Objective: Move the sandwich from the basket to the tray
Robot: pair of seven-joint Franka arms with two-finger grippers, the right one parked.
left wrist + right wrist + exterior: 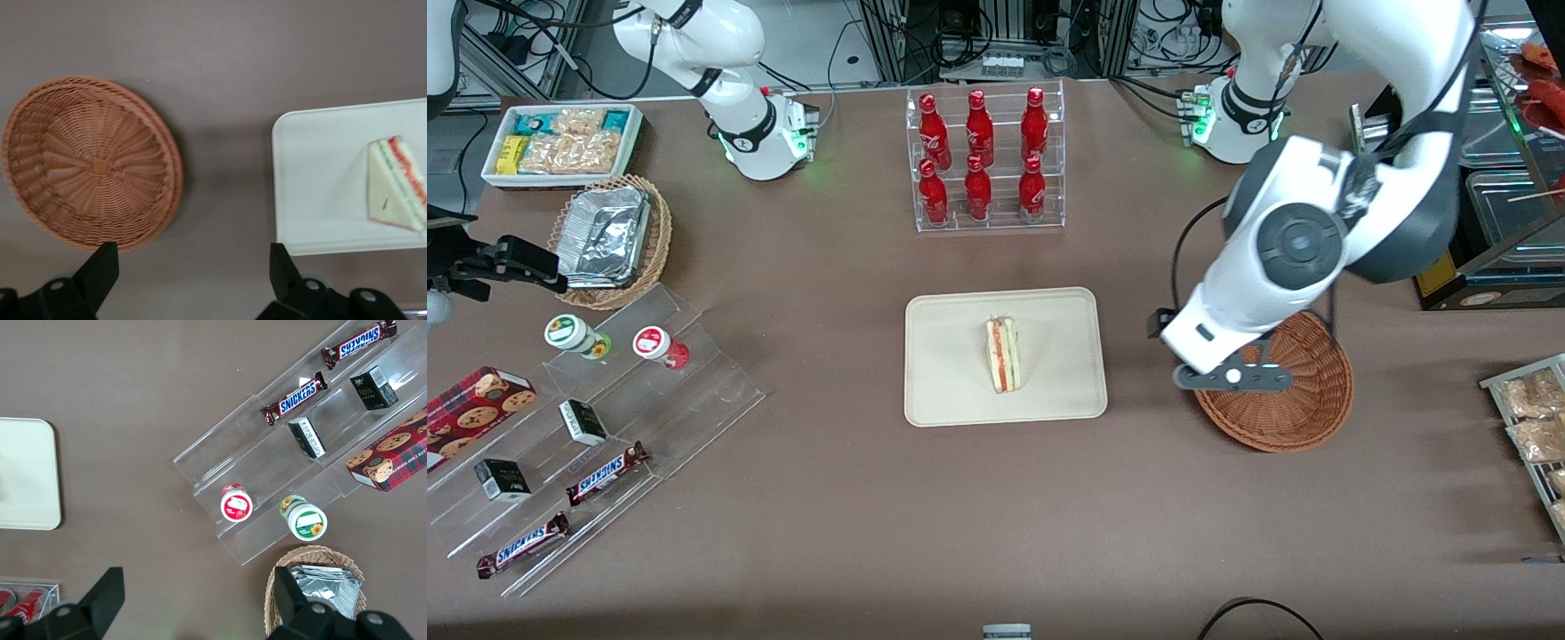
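**Colleague:** Where is the sandwich right now?

**Me:** The sandwich (1003, 355) lies on the tray (943, 391), near its middle, with the striped cut edge showing. Nothing touches it. The basket (1303, 418) is empty, so I judge the move still under way.

**Colleague:** And your arm?

**Me:** My gripper (192, 263) hangs above the bench (996, 516), over the rim of the basket on the side nearest the tray. The jaws are spread wide apart with nothing between them. I read that as an open hand still on the move, clear of the food.

**Colleague:** Describe the things themselves.

**Me:** The sandwich is a small triangular wedge of pale soft bread, with thin red and green layers along one side. The tray is flat, cream-beige, matte, with rounded corners and a low raised rim that would keep the wedge from sliding off. The basket is round and shallow, reddish-brown wicker, its strands fanning out from the centre to a coiled rim. The bench has a dull brown cover. Basket and tray sit near each other, not touching.
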